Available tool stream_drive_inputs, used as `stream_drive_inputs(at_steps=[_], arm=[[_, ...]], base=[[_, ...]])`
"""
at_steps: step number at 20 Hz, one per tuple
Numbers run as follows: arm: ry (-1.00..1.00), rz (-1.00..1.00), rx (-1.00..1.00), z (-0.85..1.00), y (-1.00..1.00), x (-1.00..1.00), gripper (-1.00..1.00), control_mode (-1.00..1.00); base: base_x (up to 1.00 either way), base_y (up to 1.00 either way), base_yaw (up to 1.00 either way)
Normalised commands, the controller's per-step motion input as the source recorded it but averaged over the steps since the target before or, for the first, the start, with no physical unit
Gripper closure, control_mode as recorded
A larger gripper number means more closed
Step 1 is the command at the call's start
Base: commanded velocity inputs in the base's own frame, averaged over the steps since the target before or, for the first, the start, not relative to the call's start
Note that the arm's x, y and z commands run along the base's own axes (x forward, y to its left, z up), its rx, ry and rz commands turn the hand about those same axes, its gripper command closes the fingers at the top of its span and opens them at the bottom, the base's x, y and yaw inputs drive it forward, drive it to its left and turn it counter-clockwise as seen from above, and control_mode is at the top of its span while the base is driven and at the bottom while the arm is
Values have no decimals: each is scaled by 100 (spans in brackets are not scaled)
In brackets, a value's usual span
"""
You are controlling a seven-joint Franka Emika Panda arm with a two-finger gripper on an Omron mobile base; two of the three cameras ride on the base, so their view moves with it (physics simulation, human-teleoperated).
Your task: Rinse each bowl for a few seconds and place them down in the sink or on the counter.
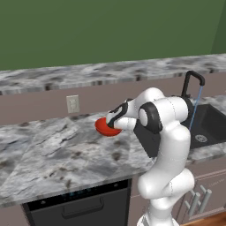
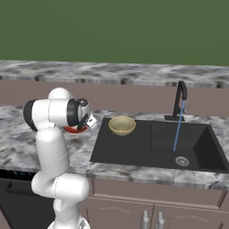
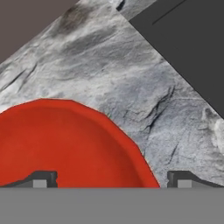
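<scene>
The red bowl [image 1: 105, 129] [image 2: 71, 130] sits on the marbled counter [image 1: 53, 150] just left of the black sink [image 2: 134, 152]. My gripper [image 1: 110, 122] [image 2: 85, 125] hangs close over the bowl's right side, jaws wide open. In the hand view, the gripper [image 3: 112, 179] straddles the bowl's rim: one fingertip is over the red bowl [image 3: 65, 140], the other over bare counter [image 3: 175, 131]. Nothing is held. The tan bowl [image 2: 122, 125] rests upright in the left part of the sink. Water [image 2: 178, 129] runs from the black faucet [image 2: 180, 100] toward the drain [image 2: 181, 161].
A wall outlet [image 1: 73, 103] is on the backsplash behind the red bowl. A dark dishwasher front [image 1: 75, 207] sits under the counter, with cabinet doors [image 1: 201, 198] under the sink. A raised stone ledge [image 1: 88, 73] runs along the back.
</scene>
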Motion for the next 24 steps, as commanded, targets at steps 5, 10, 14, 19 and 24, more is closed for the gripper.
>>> stream_drive_inputs(at_steps=[5,10,14,19,24], arm=[[0,0,0,-18,8,17,100,-100],[0,0,0,-7,3,13,100,-100],[0,0,0,-7,0,5,100,-100],[0,0,0,-8,6,0,100,-100],[-6,0,0,14,2,-3,100,-100]], base=[[0,0,0],[0,0,0],[0,0,0],[0,0,0],[0,0,0]])
